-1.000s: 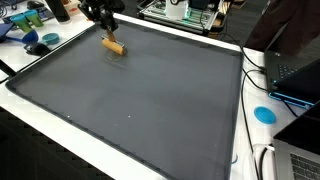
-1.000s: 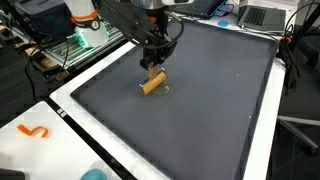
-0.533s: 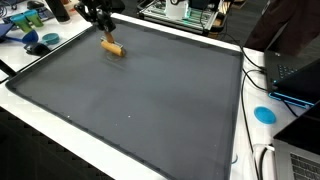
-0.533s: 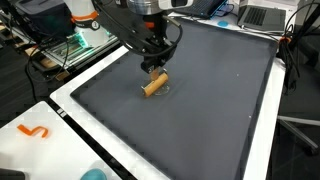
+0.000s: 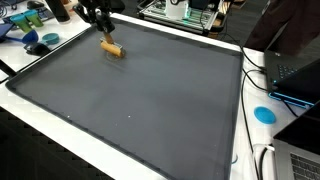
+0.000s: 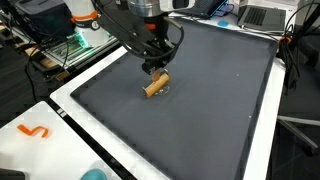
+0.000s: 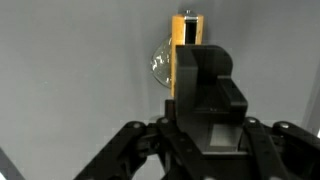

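Black robot hand [image 6: 155,71] holds the small tan wooden cylinder [image 6: 155,86] from above; can't tell if its fingers are apart or together.

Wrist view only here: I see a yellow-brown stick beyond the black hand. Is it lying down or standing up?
Observer: Lying down. In an exterior view the stick rests on its side on a dark mat, with the hand holding it from above.
Operator: Where on the mat?
Observer: Close to one edge, well away from the middle. A white table borders the mat there.
Operator: Anything else around?
Observer: Off the mat, an orange squiggle lies on the white table.
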Robot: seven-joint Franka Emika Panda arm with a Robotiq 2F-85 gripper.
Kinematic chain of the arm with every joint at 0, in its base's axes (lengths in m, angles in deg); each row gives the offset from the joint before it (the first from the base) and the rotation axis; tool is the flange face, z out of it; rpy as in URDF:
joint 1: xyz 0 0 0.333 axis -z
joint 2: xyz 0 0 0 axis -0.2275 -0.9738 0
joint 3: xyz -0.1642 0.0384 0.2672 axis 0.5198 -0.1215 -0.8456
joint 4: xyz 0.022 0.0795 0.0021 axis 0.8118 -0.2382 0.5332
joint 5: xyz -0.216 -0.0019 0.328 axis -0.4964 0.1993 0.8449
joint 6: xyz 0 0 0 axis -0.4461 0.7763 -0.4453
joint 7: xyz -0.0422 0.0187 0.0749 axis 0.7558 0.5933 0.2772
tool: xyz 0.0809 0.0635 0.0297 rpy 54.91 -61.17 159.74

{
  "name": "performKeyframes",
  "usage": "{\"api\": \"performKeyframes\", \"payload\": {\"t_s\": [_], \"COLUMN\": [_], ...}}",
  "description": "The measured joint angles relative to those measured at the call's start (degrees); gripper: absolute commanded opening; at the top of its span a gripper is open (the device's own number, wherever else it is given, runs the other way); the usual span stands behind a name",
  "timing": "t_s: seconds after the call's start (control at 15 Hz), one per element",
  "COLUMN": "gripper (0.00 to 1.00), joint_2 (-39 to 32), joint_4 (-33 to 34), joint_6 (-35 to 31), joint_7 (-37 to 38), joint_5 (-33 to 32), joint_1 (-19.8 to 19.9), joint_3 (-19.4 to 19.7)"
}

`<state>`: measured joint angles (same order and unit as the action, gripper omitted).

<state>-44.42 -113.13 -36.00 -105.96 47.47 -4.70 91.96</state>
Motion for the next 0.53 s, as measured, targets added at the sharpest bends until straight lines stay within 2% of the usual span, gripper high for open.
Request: {"api": "performKeyframes", "payload": {"t_s": [0.53], "gripper": [0.24], "joint_2": [-0.3], "joint_4": [0.2], "joint_6": [-1.0], "joint_7": [1.1], "joint_5": [0.1], "joint_1": [0.0], "joint_3": [-0.2]}}
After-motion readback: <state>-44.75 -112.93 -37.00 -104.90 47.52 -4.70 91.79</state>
